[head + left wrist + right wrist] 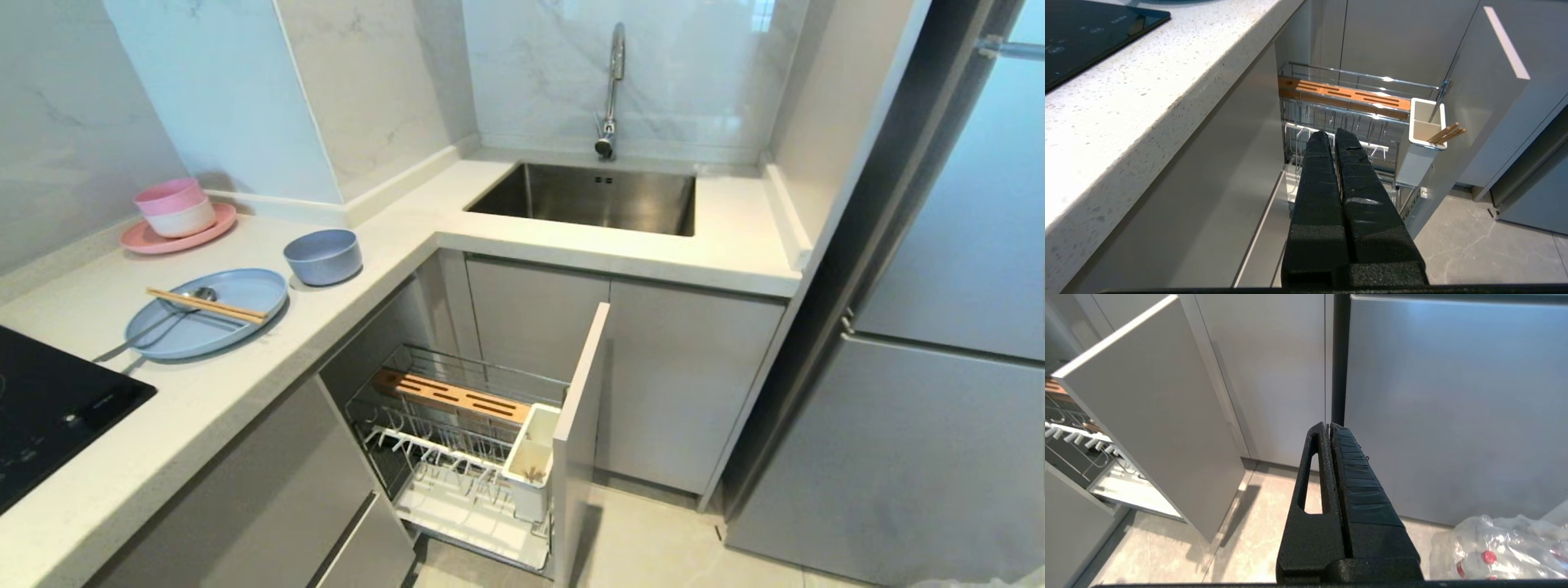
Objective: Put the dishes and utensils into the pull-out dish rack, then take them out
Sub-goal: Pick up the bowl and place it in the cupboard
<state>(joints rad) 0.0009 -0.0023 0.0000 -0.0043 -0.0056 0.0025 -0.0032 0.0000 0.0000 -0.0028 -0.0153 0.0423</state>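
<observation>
Two pincers, both closed and empty: your left pincer [1332, 136] hangs below the bench [245, 384] edge facing the pull-out dish rack [457, 441]; your right pincer [1329, 428] faces the refrigerator. Blue plate [237, 306], carrying chopsticks [206, 305] and spoon [155, 325] laid crosswise, plus grey-blue bowl [323, 256], sits up on the bench, nearer your left arm. The head and left wrist views show wooden sticks already standing in the caddy [1427, 130].
</observation>
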